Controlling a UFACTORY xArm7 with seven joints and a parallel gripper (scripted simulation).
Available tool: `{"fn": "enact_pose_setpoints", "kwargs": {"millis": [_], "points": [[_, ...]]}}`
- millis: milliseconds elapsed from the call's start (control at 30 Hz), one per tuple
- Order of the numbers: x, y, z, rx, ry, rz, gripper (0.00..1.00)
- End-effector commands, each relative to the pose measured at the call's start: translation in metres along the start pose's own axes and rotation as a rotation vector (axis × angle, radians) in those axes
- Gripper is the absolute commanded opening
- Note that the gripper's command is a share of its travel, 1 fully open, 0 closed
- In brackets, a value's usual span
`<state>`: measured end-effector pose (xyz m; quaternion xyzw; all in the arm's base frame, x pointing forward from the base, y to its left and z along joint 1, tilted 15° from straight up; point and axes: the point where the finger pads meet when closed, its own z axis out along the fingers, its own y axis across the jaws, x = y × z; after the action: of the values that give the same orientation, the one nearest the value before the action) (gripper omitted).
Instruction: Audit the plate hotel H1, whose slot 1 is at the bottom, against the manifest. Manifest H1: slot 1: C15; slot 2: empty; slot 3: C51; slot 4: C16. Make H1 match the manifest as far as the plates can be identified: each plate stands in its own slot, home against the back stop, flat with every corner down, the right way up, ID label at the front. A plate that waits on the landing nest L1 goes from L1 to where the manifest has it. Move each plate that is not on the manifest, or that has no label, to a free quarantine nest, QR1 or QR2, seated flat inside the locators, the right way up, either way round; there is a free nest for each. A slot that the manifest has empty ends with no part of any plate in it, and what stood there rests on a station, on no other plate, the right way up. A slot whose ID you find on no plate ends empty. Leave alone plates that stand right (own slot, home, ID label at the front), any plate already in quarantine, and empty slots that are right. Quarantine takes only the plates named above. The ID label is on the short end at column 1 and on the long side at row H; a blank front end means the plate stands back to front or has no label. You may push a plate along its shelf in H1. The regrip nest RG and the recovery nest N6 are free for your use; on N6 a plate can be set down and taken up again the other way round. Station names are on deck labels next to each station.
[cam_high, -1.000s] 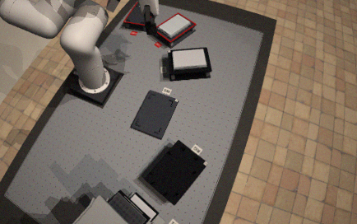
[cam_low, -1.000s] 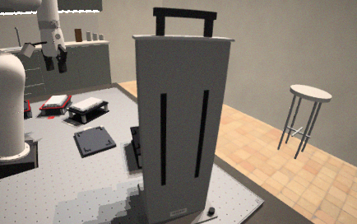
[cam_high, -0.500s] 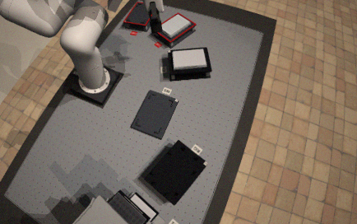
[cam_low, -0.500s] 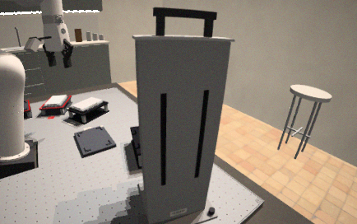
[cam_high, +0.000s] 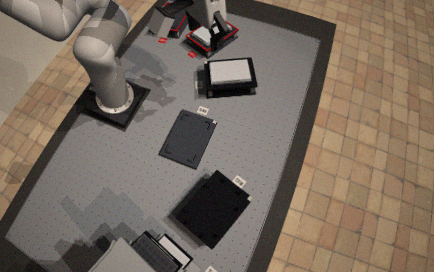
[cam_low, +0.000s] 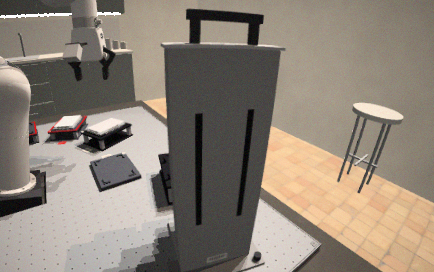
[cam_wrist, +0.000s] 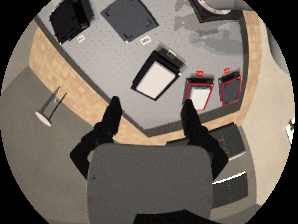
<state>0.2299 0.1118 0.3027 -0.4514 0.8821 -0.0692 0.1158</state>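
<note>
My gripper (cam_low: 90, 62) is open and empty, held high over the far end of the deck; in the top view it hangs (cam_high: 216, 22) above a red-rimmed quarantine nest (cam_high: 209, 37) that holds a white-topped plate. The wrist view shows my two fingers spread apart with nothing between them. A second white-topped plate (cam_high: 230, 72) lies flat on a raised black nest beside it, and also shows in the wrist view (cam_wrist: 154, 79). The hotel H1 (cam_low: 222, 150) stands at the near end, seen from its closed back, so its slots are hidden. From above, plate edges (cam_high: 162, 250) stick out at its front.
A second red-rimmed nest (cam_wrist: 229, 90) looks dark inside. A flat dark nest (cam_high: 188, 138) lies mid-deck and a thicker black nest (cam_high: 212, 207) nearer the hotel. The arm's base (cam_high: 114, 102) stands at the left. A stool (cam_low: 372, 145) stands off the deck.
</note>
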Motion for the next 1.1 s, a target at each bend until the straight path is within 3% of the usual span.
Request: {"fn": "enact_pose_setpoints", "kwargs": {"millis": [0,167,1067], "points": [[-0.005,-0.023,-0.001,-0.007,-0.003,-0.157,1.0],[-0.004,-0.038,-0.001,-0.007,-0.003,-0.247,1.0],[0.025,-0.159,0.0,-0.006,-0.003,-0.247,1.0]]}}
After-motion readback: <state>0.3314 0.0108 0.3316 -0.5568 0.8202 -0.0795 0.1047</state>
